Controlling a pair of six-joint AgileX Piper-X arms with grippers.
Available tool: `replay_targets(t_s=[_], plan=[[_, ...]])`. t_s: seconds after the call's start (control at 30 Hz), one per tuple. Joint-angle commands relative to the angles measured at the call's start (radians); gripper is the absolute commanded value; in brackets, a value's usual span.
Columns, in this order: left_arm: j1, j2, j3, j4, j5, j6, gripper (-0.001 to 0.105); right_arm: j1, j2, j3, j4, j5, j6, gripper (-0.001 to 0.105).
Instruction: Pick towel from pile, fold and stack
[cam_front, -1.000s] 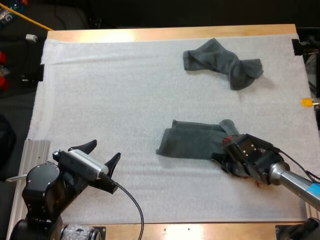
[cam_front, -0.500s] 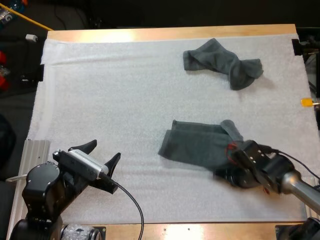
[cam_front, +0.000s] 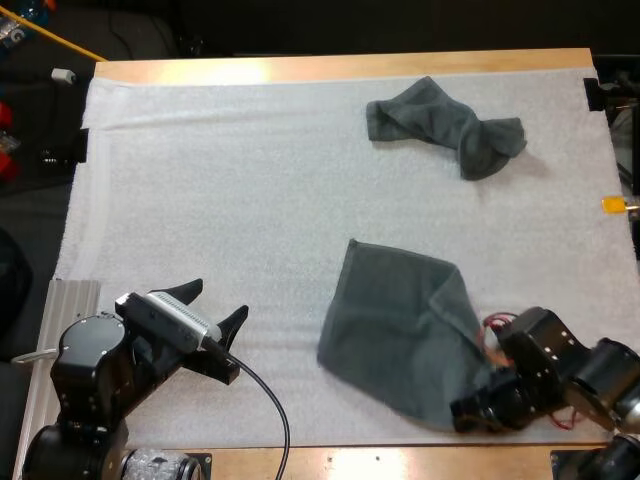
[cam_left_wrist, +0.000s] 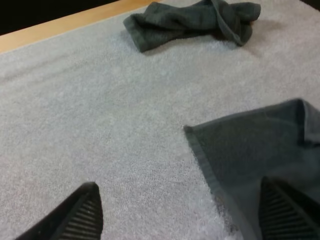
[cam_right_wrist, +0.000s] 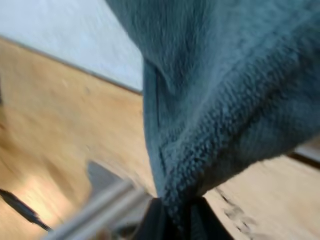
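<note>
A dark grey-green towel (cam_front: 400, 325) lies partly spread on the white mat, its near corner pulled toward the table's front edge. My right gripper (cam_front: 478, 410) is shut on that corner; in the right wrist view the towel (cam_right_wrist: 220, 90) hangs from the pinched fingers over the wooden table edge. A second, crumpled towel (cam_front: 445, 125) rests at the far right of the mat, also seen as the crumpled towel (cam_left_wrist: 192, 22) in the left wrist view. My left gripper (cam_front: 215, 310) stands open at the front left, its fingers apart beside the spread towel's edge (cam_left_wrist: 250, 150).
The white mat (cam_front: 220, 180) covers most of the wooden table (cam_front: 330, 68). A metal rail (cam_front: 70, 300) runs along the front left side. The mat's left and middle stretch bare.
My right gripper has drawn the towel's corner toward the front edge, unfolding the towel into a wider sheet. The left gripper shifted slightly.
</note>
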Motion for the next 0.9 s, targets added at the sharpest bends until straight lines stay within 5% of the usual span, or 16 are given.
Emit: replay_targets(t_s=[0.0,0.3,0.5,0.6,0.77,0.87], plan=[[-0.005,0.002,-0.006,-0.005,0.007,0.0,0.064,0.002,-0.011,-0.009,0.047,0.006,-0.023,0.0],[-0.005,0.002,-0.006,-0.005,0.019,0.0,0.064,0.002,-0.062,-0.045,0.102,-0.028,-0.078,0.0],[-0.005,0.002,-0.006,-0.005,0.023,0.0,0.064,0.002,-0.062,-0.052,0.118,0.217,-0.069,0.001],[-0.005,0.002,-0.006,-0.005,0.023,0.0,0.064,0.002,-0.062,-0.052,0.146,0.262,-0.054,0.015],[-0.005,0.002,-0.006,-0.005,0.029,0.0,0.064,0.002,-0.062,-0.052,0.193,0.344,-0.026,0.067],[-0.005,0.002,-0.006,-0.005,0.029,0.0,0.064,0.002,-0.062,-0.054,0.193,0.371,-0.012,0.064]])
